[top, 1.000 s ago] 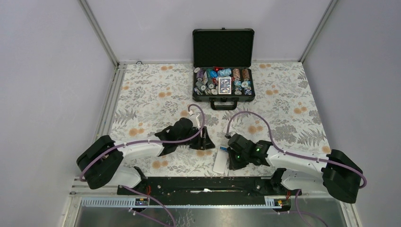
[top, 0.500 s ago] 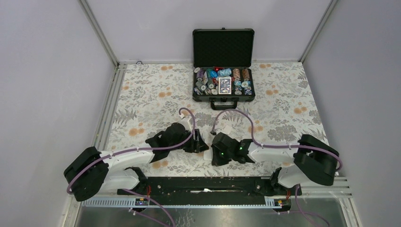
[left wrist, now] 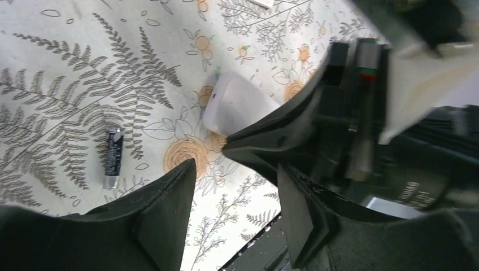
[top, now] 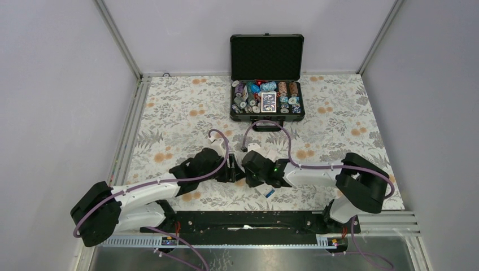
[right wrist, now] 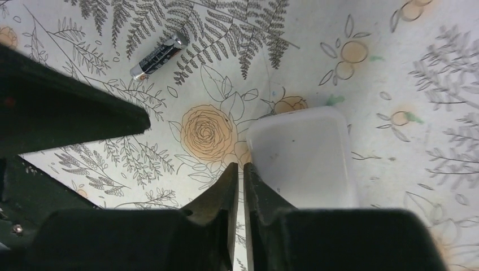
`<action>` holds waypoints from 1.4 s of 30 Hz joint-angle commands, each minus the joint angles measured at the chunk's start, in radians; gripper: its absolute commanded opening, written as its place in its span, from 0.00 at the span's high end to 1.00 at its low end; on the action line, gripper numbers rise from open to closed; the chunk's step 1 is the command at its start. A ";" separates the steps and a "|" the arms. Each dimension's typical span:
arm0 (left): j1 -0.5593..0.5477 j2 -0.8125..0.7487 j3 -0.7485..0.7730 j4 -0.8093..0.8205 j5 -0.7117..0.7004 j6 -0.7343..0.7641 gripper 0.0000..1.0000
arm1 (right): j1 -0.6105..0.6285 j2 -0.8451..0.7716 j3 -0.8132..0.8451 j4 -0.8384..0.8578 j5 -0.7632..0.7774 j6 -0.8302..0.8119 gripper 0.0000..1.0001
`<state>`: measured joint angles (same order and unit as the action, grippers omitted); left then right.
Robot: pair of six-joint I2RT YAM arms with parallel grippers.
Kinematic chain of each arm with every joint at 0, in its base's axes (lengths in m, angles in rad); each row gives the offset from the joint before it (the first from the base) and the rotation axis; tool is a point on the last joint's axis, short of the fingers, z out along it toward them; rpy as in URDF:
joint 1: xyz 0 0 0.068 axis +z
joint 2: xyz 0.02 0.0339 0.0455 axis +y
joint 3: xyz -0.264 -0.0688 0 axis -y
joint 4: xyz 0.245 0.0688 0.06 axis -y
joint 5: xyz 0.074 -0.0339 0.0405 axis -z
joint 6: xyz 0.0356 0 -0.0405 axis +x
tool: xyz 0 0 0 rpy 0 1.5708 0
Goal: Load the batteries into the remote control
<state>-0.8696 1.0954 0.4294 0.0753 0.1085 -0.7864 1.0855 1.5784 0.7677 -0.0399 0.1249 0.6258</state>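
**Figure.** Approach to the remote control [right wrist: 305, 158], which lies with a plain white face up, right of centre in the right wrist view.

- **Right gripper** [right wrist: 241, 169]: the fingers are drawn almost together, with a sliver of gap and nothing clasped. Their tips stand at the remote's left edge; whether they touch it or are just beside it cannot be told.
- **Battery** [right wrist: 158, 55]: one dark cell with a silver end lies flat on the floral tablecloth [right wrist: 395, 56] in the upper left, apart from the remote. No second cell shows.
- **Left gripper** [left wrist: 234, 169]: it is spread and empty. In its own view the battery lies at the left, outside its left finger.

The step in hand appears to be securing the remote before a cell is fetched. To do this well, the right jaws should widen to span the remote's narrow width and close squarely on its long sides. No open bay shows, so a cover may need removing first. The left gripper should pinch the battery across its middle, so that it does not roll.
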 commanded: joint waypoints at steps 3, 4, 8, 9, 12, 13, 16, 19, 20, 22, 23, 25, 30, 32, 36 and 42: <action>-0.001 -0.040 -0.003 -0.031 -0.119 -0.005 0.38 | -0.007 -0.135 0.045 -0.028 0.085 -0.162 0.65; -0.002 -0.045 -0.002 -0.041 -0.146 -0.005 0.37 | -0.009 -0.141 0.052 -0.028 0.079 -0.192 0.58; 0.008 -0.048 -0.003 -0.068 -0.196 -0.017 0.33 | -0.021 -0.130 0.096 -0.029 0.032 -0.312 0.37; 0.011 -0.047 -0.007 -0.072 -0.205 -0.027 0.32 | -0.026 -0.124 0.104 -0.028 0.022 -0.345 0.33; 0.022 -0.043 -0.023 -0.074 -0.224 -0.046 0.31 | -0.054 -0.103 0.129 -0.028 -0.020 -0.389 0.31; 0.027 -0.041 -0.028 -0.074 -0.228 -0.054 0.31 | -0.063 -0.095 0.133 -0.020 -0.028 -0.392 0.31; 0.045 -0.042 -0.047 -0.074 -0.231 -0.070 0.31 | -0.082 -0.072 0.152 -0.013 -0.069 -0.399 0.31; 0.065 -0.052 -0.066 -0.069 -0.252 -0.082 0.31 | -0.084 -0.039 0.171 -0.020 -0.086 -0.401 0.32; 0.071 -0.053 -0.068 -0.064 -0.255 -0.082 0.31 | -0.084 -0.034 0.170 -0.020 -0.090 -0.400 0.32; 0.085 -0.042 -0.063 -0.060 -0.244 -0.077 0.31 | -0.084 -0.029 0.165 -0.020 -0.092 -0.395 0.33; 0.088 -0.031 -0.057 -0.059 -0.239 -0.073 0.31 | -0.083 -0.029 0.162 -0.020 -0.089 -0.392 0.34; 0.088 -0.003 -0.047 -0.055 -0.225 -0.069 0.34 | -0.084 -0.029 0.153 -0.022 -0.078 -0.383 0.35; 0.088 0.071 -0.050 -0.039 -0.196 -0.077 0.46 | -0.083 -0.056 0.127 -0.034 -0.045 -0.363 0.36; 0.089 0.107 -0.044 -0.037 -0.179 -0.079 0.49 | -0.084 -0.074 0.116 -0.033 -0.038 -0.359 0.36; 0.086 0.152 -0.040 -0.007 -0.132 -0.096 0.55 | -0.083 -0.103 0.095 -0.033 -0.026 -0.355 0.36; 0.067 0.158 -0.053 0.033 -0.066 -0.136 0.55 | -0.084 -0.128 0.061 -0.033 -0.024 -0.344 0.35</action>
<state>-0.7856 1.2373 0.3820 0.0906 -0.0269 -0.8906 1.0065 1.4929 0.8482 -0.0780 0.0696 0.2672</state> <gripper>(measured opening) 0.446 0.644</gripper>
